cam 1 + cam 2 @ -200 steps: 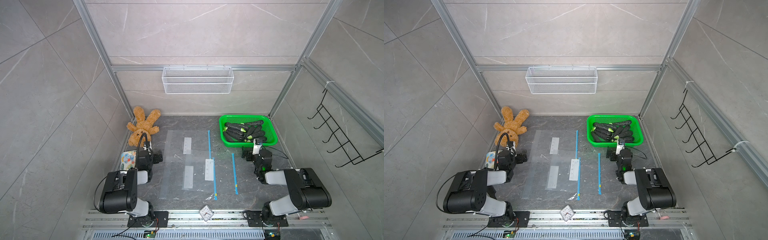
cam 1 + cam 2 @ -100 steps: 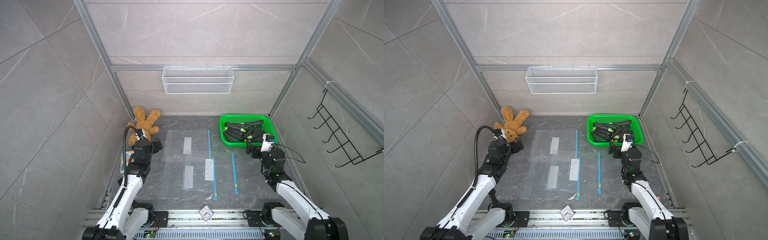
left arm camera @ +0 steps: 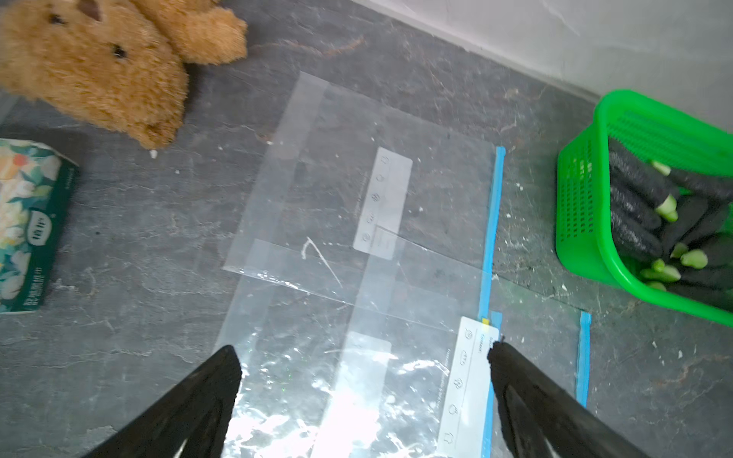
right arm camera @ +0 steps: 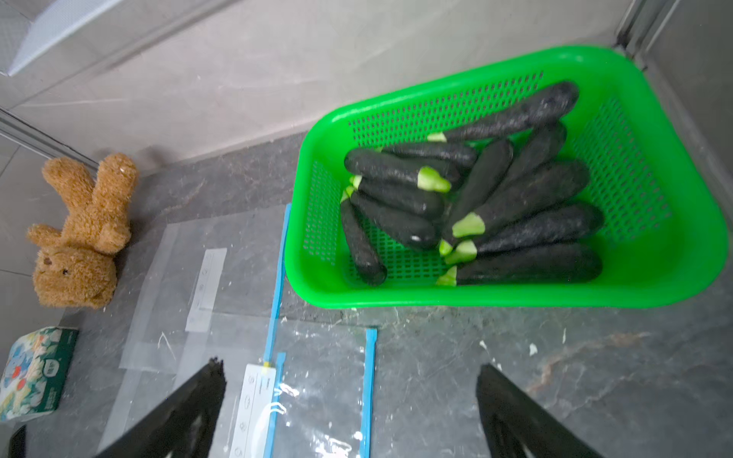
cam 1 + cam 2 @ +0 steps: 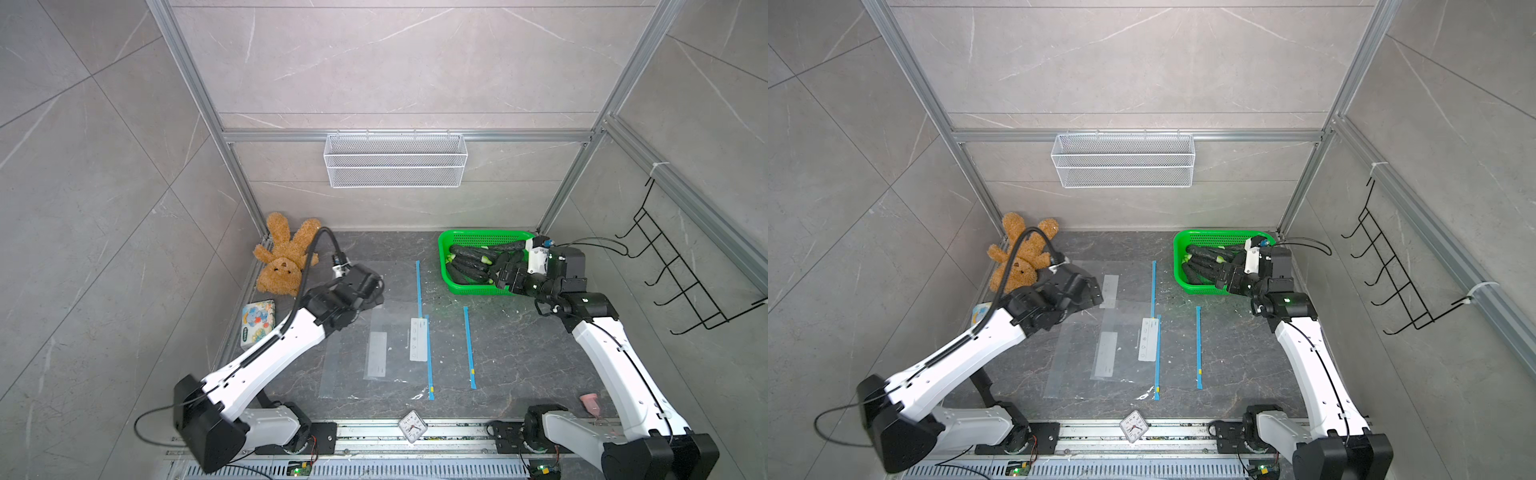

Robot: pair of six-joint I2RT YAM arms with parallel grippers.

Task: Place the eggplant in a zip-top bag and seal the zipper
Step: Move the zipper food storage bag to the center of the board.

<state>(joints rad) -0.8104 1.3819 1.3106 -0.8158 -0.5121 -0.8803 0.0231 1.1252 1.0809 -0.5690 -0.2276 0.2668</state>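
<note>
Several dark eggplants (image 5: 469,259) (image 4: 476,198) with green stems lie piled in a green basket (image 5: 444,266) (image 4: 515,301) at the back right. Clear zip-top bags (image 5: 399,353) (image 3: 357,198) (image 4: 325,376) with blue zippers lie flat and overlapping in the middle of the dark table. My left gripper (image 5: 376,293) (image 3: 361,349) hangs open above the bags' far left part, holding nothing. My right gripper (image 5: 498,272) (image 4: 351,365) stands open just in front of the basket's near edge, above the table and a bag's zipper, also empty.
A brown teddy bear (image 5: 286,257) and a tissue box (image 5: 257,322) lie along the left edge. A small clock (image 5: 412,426) sits at the front rail and a pink item (image 5: 590,401) at the front right. A wire basket (image 5: 395,160) hangs on the back wall, a black hook rack (image 5: 685,282) on the right wall.
Both arms have unfolded from their low rest pose and reached forward: the left one out over the bags, the right one up to the basket. Both grippers stayed open.
</note>
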